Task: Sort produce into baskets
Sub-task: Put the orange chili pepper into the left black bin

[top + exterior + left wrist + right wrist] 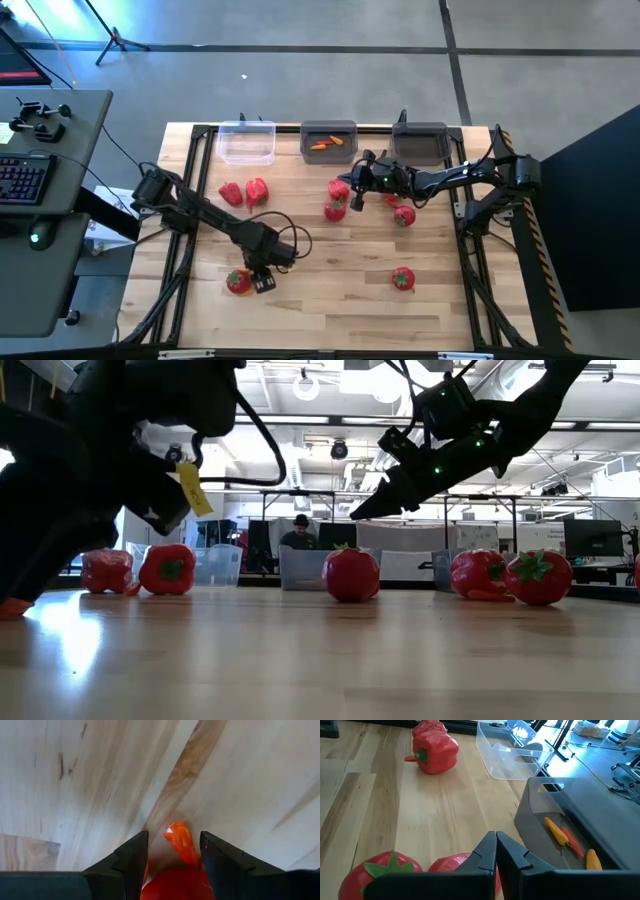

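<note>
My left gripper [263, 282] points down near the table's near edge, part open around a thin orange-red produce piece [180, 845]. A tomato [238, 282] sits on the table just beside it. My right gripper [358, 180] hangs shut and empty above the table [365, 510], over a tomato [385, 870] and another red item [451, 864]. Three baskets stand along the far edge: a clear one [246, 142], a grey one [329, 140] holding orange pieces [565, 837], and another grey one [420, 140]. Two red peppers [231, 193] [257, 190] lie in front of the clear basket. My left gripper has the orange-red piece between its two fingers [132, 865], and the tomato's red body [177, 885] shows in the gap. The fingers come from above, pointing steeply down, and lie along the piece. Its pointed orange end [176, 831] sticks out past the fingertips, close to the table.
More tomatoes lie at the right [403, 214] and near the front [402, 278]. Bare wood lies in the middle of the table [330, 260]. A person [297, 535] sits beyond the far edge. A desk with a keyboard [25, 180] stands left of the table.
</note>
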Tool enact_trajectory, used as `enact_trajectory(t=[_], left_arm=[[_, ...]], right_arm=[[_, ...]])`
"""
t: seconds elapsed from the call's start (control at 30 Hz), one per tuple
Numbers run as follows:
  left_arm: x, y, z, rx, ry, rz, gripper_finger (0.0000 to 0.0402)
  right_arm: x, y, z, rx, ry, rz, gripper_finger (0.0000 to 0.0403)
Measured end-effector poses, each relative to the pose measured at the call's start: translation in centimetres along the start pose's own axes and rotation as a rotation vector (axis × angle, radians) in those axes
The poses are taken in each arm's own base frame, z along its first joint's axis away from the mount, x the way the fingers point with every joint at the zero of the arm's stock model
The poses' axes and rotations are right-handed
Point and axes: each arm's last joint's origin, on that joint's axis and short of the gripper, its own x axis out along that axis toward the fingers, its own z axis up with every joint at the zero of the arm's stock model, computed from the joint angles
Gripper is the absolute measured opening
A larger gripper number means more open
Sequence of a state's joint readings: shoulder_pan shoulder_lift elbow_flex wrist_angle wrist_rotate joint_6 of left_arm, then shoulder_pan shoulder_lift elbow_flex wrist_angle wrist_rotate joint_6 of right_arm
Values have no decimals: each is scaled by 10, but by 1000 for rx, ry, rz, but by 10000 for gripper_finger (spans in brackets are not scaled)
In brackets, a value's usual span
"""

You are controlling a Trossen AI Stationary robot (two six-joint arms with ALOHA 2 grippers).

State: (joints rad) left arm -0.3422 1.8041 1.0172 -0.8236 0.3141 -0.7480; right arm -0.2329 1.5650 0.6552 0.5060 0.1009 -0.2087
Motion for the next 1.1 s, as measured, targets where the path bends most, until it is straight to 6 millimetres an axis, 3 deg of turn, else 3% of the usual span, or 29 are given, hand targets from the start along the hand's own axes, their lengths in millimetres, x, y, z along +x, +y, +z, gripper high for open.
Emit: enact_trajectory(t=[0.2,0.5,0.63,0.83,1.1], left_arm=[[0,0,0,33,-5,4,152],[-1,6,4,128,-15,26,37],[-6,15,12,170,-37,36,6],[-23,46,33,205,-119,76,5],[-71,115,72,128,-413,119,5]], right_arm=[[0,0,0,1,0,0,0],[0,-1,4,20,-42,-9,0],[0,-1,3,16,-32,-6,0],[0,-1,3,13,-32,-7,0],[0,-3,2,11,-14,-69,0]])
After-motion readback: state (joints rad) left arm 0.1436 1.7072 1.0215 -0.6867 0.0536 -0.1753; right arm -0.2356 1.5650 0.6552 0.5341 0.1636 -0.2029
